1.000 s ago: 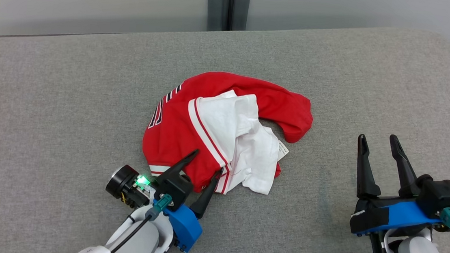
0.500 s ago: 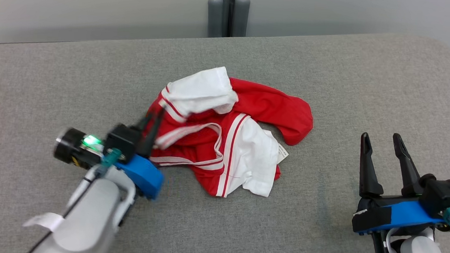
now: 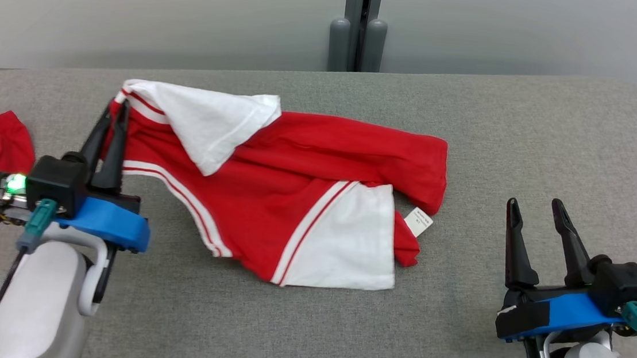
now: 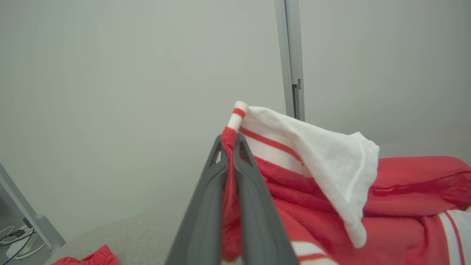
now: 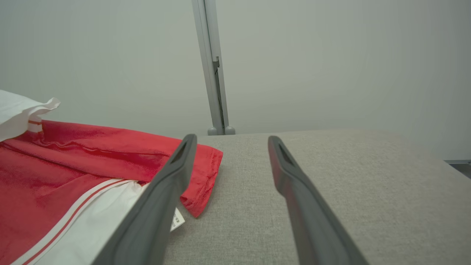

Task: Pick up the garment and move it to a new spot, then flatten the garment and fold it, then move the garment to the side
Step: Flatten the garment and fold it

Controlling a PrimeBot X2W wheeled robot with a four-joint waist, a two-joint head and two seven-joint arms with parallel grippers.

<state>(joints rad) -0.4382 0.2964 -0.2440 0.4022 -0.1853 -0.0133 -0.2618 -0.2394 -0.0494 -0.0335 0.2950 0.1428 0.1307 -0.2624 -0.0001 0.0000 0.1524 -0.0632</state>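
The garment (image 3: 293, 200) lies stretched across the middle of the grey padded surface (image 3: 530, 134), with its left corner raised. The left gripper (image 3: 118, 106) is clamped on that striped-trim corner. The right gripper (image 3: 534, 205) sits apart to the garment's right, jaws spread, holding nothing.

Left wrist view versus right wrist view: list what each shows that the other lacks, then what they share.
Left wrist view, not the right: the left gripper shut on the raised striped-trim corner of the bright red soft jersey, and a second red cloth at the lower left. Right wrist view, not the left: the open right gripper holding nothing, and the jersey's small white label. Both: the jersey, the grey fabric surface, and the pale wall with its grey upright post.
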